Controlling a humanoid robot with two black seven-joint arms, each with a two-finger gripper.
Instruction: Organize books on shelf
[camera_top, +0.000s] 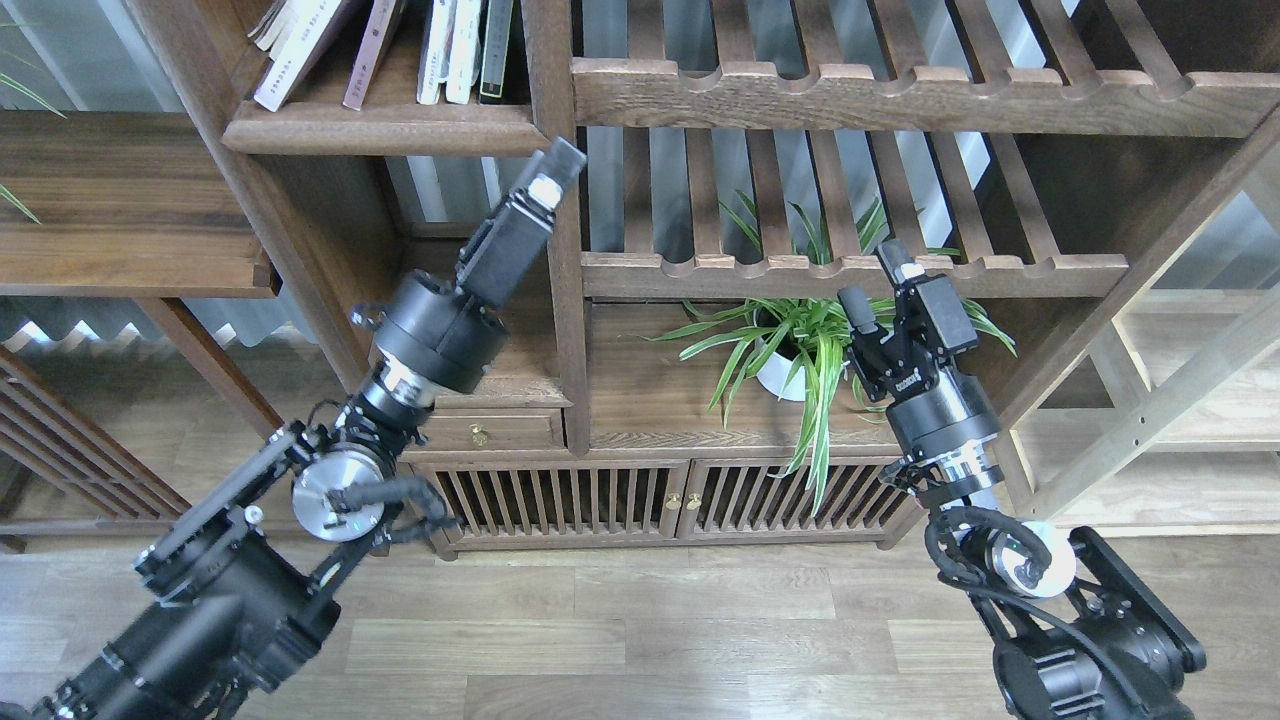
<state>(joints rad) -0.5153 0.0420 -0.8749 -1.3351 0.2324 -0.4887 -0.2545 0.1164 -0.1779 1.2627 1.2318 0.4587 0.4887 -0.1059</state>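
Note:
Several books (380, 50) stand and lean on the solid dark-brown shelf (385, 135) at the top left. Only their lower ends show, so I cannot tell the maroon, white or dark covers apart. My left gripper (552, 172) points up in front of the bookcase post, just below and right of that shelf. It is seen edge-on, so its fingers cannot be told apart, and nothing shows in it. My right gripper (877, 285) is open and empty in front of the potted plant, below the slatted shelf.
A spider plant in a white pot (790, 375) stands on the lower board. Slatted shelves with scalloped rails (850, 270) fill the right side. A small drawer (478, 432) and slatted cabinet doors (620, 500) sit below. A side table (130, 220) is at left.

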